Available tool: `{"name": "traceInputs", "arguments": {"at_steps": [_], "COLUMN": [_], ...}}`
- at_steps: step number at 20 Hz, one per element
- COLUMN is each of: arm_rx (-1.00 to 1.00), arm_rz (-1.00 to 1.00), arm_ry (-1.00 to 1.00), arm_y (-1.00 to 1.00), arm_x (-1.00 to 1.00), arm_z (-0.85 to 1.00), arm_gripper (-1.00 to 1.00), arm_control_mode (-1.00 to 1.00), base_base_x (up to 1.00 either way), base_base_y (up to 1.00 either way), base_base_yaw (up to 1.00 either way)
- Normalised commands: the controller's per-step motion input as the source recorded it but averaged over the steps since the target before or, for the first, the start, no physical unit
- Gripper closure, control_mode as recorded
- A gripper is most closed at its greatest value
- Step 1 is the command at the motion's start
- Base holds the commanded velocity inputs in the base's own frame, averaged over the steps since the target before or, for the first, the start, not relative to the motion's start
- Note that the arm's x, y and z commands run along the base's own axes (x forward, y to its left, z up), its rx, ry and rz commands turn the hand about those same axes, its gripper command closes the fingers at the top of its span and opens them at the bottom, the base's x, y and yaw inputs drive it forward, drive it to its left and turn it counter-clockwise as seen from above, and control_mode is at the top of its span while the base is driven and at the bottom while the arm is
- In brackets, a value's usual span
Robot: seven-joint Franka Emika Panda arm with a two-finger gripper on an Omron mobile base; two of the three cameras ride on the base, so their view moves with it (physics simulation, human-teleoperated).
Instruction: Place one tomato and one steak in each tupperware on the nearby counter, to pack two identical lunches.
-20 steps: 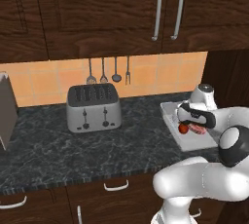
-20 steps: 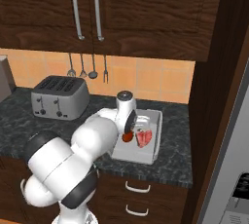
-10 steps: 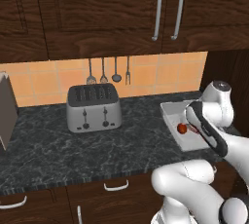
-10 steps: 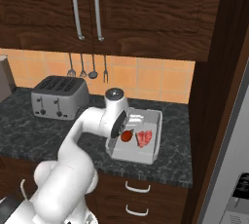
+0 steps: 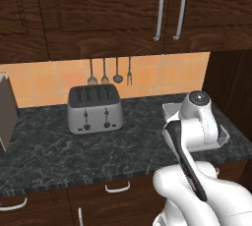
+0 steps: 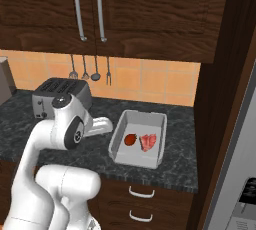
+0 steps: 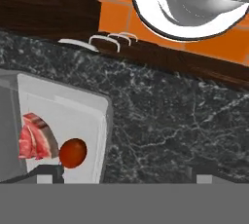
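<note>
Grey-white tupperware (image 7: 99, 135) sits on your counter (image 7: 170, 116) off to one side of the jaws, not between them; its long axis runs away from you. Tomato (image 7: 73, 153) and steak (image 7: 35, 138) lie inside. Jaws stand wide apart, empty.

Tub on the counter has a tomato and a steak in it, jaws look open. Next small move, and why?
Probably lift the arm clear and head off to fetch the next tomato or steak. The tupperware already holds one tomato and one steak, and the gripper stands open and empty beside it over the counter, so this lunch looks packed.
</note>
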Motion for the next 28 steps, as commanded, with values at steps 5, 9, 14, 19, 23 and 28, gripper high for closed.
{"name": "traceInputs", "arguments": {"at_steps": [5, 9, 14, 19, 23, 28], "arm_rx": [0.12, 0.05, 0.00, 0.00, 0.00, 0.00], "arm_rz": [-0.10, 0.00, 0.00, 0.00, 0.00, 0.00], "arm_ry": [-0.05, -0.15, -0.06, 0.00, 0.00, 0.00], "arm_y": [0.46, -0.01, -0.07, 0.00, 0.00, 0.00], "arm_x": [-0.49, -0.66, -0.29, 0.00, 0.00, 0.00], "arm_z": [0.31, 0.04, -0.02, 0.00, 0.00, 0.00], "arm_gripper": [-1.00, -1.00, -1.00, -1.00, -1.00, -1.00], "arm_control_mode": [-1.00, -1.00, 1.00, 1.00, 1.00, 1.00], "base_base_x": [0.00, 0.00, -0.60, -1.00, -0.61, -0.01], "base_base_y": [0.00, 0.00, -0.18, -0.76, -1.00, -1.00], "base_base_yaw": [0.00, 0.00, 0.00, -0.02, -0.12, -0.11]}}
